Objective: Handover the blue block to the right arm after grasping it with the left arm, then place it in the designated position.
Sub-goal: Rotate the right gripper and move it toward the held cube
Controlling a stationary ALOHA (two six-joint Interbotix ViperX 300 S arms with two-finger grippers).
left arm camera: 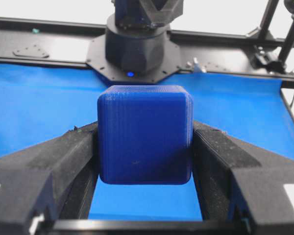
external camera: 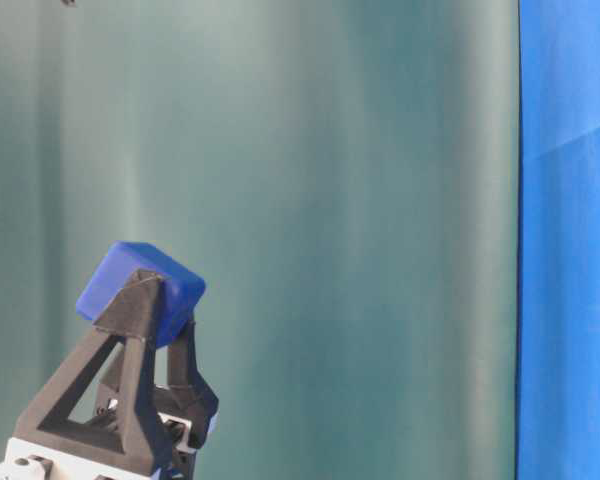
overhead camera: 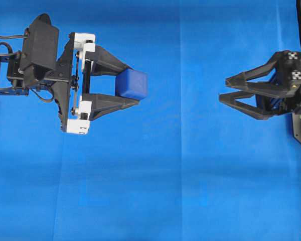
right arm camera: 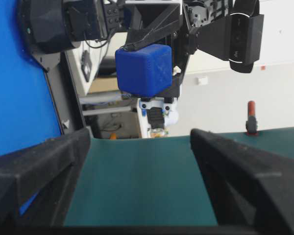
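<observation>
bright blue cloth (overhead camera: 190,191) covers the table, faint fold lines across it. dark green backdrop (external camera: 330,200) hangs behind, with a white wall (right arm camera: 284,88) past it. black frame rail (left arm camera: 49,27) runs along the cloth's far edge, even lighting.

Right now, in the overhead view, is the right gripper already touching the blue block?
No. The right gripper stands open and apart from the blue block, which the left gripper holds, with bare blue cloth between them.

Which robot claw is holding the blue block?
The left gripper, the one with white brackets, holds the blue block between its fingertips above the blue cloth. The all-black right gripper is open and empty, apart from the block.
</observation>
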